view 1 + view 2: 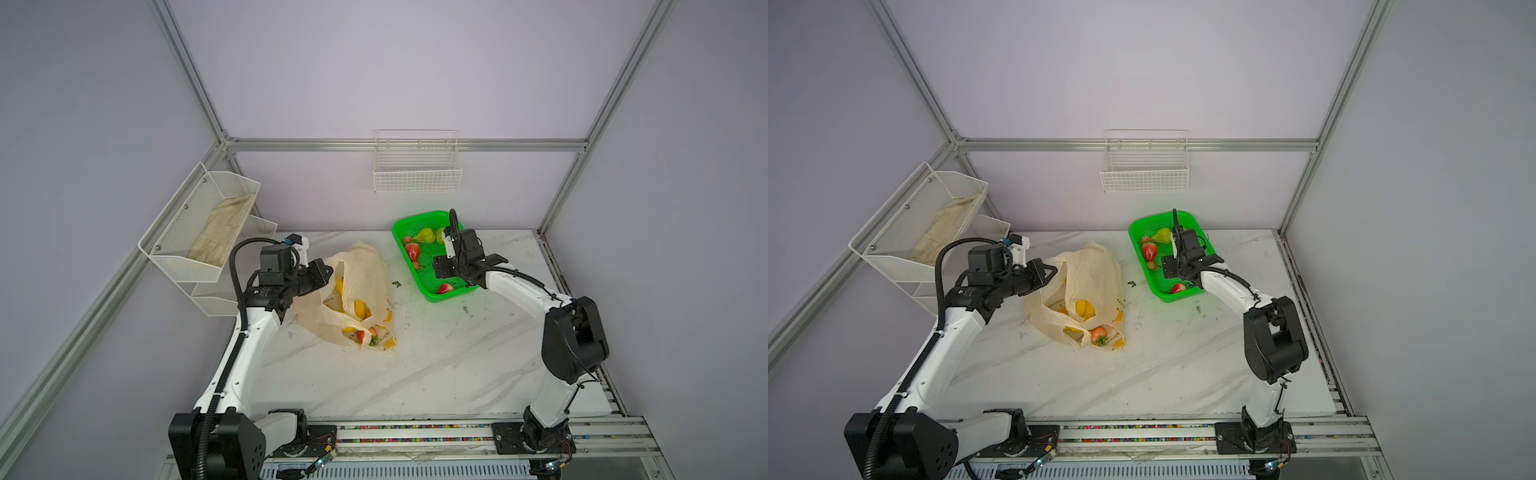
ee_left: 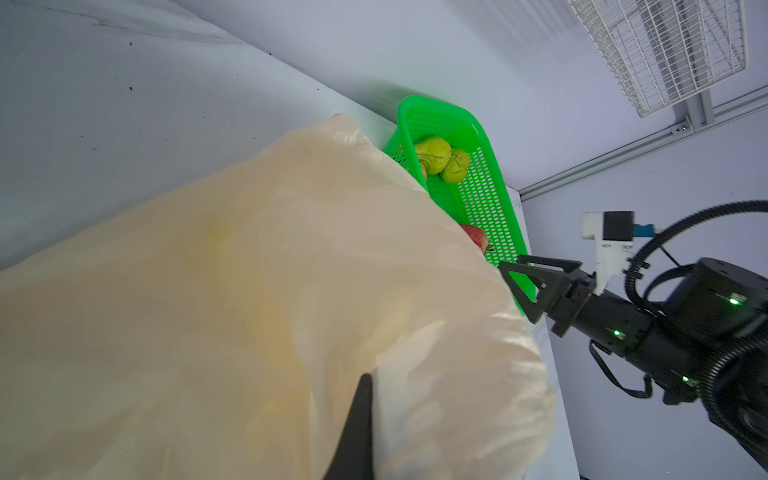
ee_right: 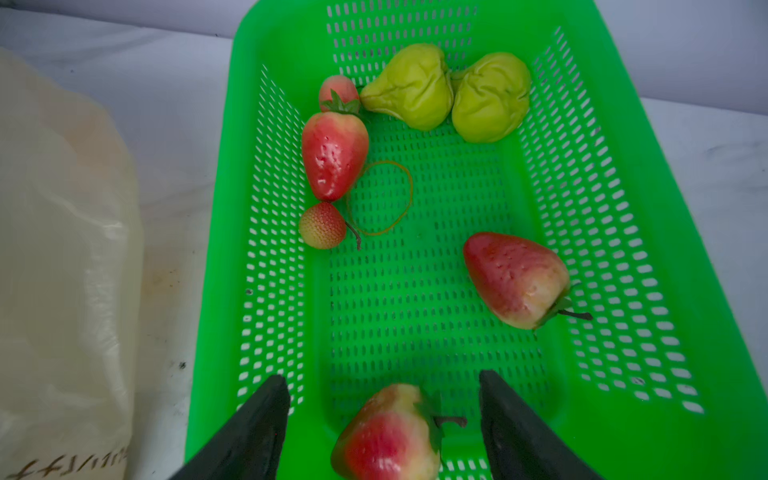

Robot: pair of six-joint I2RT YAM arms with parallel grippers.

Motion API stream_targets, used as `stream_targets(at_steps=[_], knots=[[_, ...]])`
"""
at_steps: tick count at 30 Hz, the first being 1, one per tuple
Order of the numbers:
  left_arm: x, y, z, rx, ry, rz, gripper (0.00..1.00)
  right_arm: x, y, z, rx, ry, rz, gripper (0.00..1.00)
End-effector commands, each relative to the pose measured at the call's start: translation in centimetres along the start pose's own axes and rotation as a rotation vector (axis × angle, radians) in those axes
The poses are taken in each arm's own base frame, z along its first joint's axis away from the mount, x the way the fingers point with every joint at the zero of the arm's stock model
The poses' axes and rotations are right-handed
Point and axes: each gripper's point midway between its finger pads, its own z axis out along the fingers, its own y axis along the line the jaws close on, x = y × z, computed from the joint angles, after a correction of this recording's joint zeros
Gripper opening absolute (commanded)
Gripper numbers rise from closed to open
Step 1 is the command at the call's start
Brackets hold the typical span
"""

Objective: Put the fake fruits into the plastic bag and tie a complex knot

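The cream-peach plastic bag (image 1: 357,274) lies open on the marble table (image 1: 415,374) with a yellow banana bunch (image 1: 359,309) and a strawberry (image 1: 362,336) showing inside. My left gripper (image 1: 323,270) is shut on the bag's upper edge, and one dark finger (image 2: 357,424) presses into the film. The green basket (image 3: 266,83) holds two green pears (image 3: 409,89) and several strawberries (image 3: 334,153). My right gripper (image 3: 382,376) hangs open well above the basket floor. One strawberry (image 3: 390,432) lies below its fingers, touching neither. No knot shows.
A thin rubber band (image 3: 382,199) lies in the basket. A white mesh rack (image 1: 199,232) holding a cloth stands at the left wall. A wire basket (image 1: 417,166) hangs on the back wall. A small green scrap (image 1: 397,284) lies between bag and basket.
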Motion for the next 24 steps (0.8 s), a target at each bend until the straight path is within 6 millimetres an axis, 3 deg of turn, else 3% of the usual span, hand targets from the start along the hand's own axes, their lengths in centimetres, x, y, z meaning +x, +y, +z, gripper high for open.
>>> stream_targets(at_steps=[1,13,21,24], knots=[[-0.2,-0.3,0.0,0.029,-0.018,0.013,0.0,2.8,-1.0,1.2,0.063,0.153,-0.068,0.78],[0.0,0.1,0.5,0.023,-0.003,0.01,0.0,7.1,-1.7,4.3,0.102,0.387,-0.146,0.86],[0.0,0.1,0.5,0.021,-0.007,0.013,0.0,8.5,-1.5,6.3,0.087,0.446,-0.16,0.84],[0.0,0.1,0.4,0.021,-0.008,0.016,0.0,9.0,-1.4,7.2,0.079,0.461,-0.166,0.79]])
